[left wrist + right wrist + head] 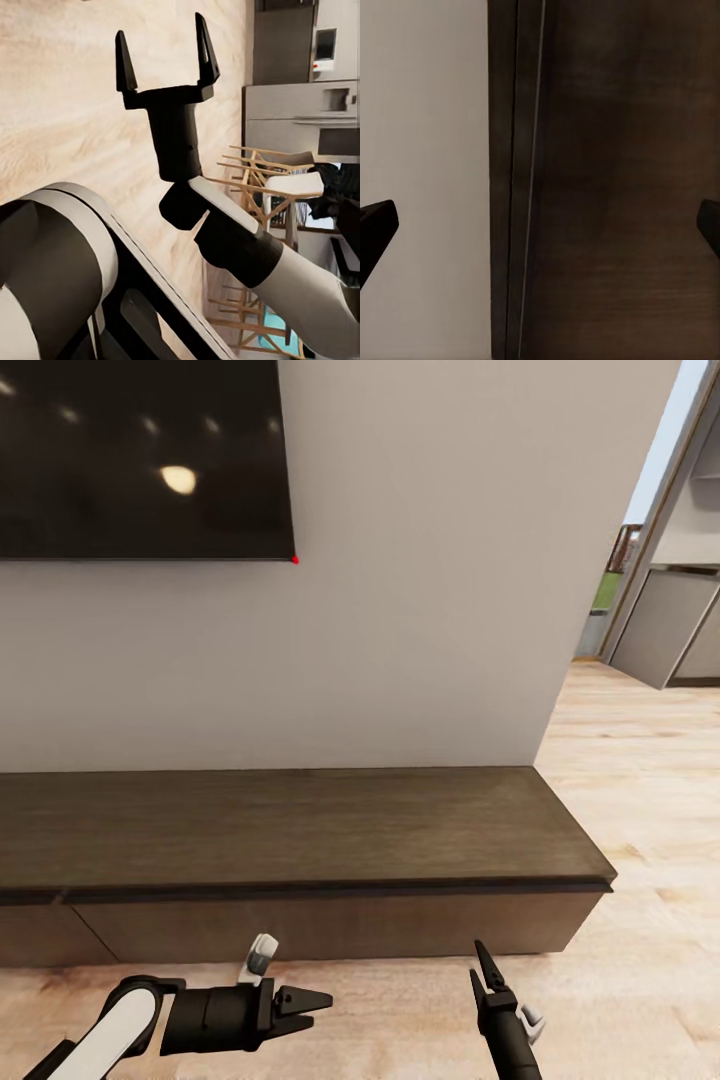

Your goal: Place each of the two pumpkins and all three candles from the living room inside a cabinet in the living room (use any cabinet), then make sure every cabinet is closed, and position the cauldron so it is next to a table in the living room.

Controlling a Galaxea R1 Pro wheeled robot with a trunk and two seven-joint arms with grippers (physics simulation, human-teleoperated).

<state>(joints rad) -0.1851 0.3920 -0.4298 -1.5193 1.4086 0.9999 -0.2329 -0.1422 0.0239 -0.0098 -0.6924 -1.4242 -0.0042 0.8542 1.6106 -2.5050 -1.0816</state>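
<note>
A: Cabinet (300, 830) first. Where is it?

B: Against the pale wall (430, 610), long, low and dark brown, directly ahead of both arms. Its drawer fronts look flush and closed, and a dark screen (140, 455) hangs above it.

A: Left gripper (305, 1005)?

B: Low over the light wood floor (640, 810), pointing sideways toward the other arm. Its 2 fingers look spread, with nothing between them.

A: And the right gripper (482, 970)?

B: It points at the cabinet front, close to it. In the left wrist view the right gripper (163, 58) shows its 2 fingers wide apart and empty; its own camera sees dark wood between the fingertips.

A: Anything else?

B: Wooden chairs (262, 169) and grey kitchen units (300, 97) in the left wrist view.
</note>
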